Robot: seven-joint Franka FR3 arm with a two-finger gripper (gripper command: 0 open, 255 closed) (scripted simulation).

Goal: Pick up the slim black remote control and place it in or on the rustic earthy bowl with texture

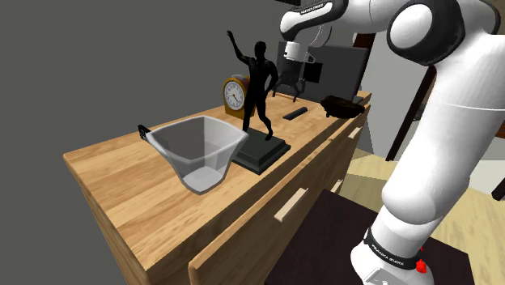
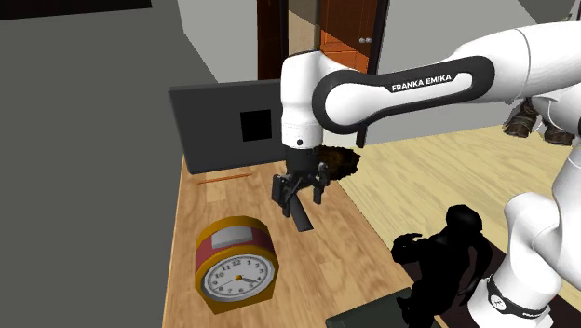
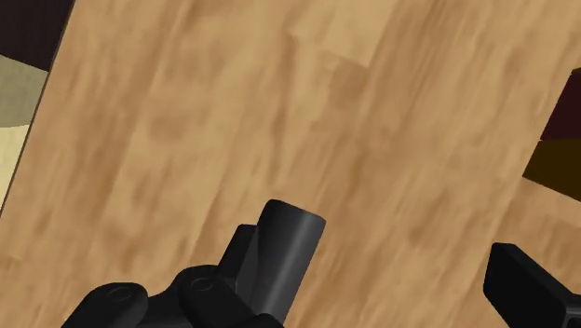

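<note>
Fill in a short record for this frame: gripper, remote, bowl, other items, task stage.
gripper: open, fingers apart, low over the remote
remote: black, lying flat on the wooden top, not clasped
bowl: dark, on the same top, apart from the remote
other items: clock, black figurine, clear measuring jug
task stage: remote not yet picked up

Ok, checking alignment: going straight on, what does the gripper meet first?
Probably the black remote, lying close by one of the open fingers; otherwise the wooden countertop. Depth is unclear.
</note>
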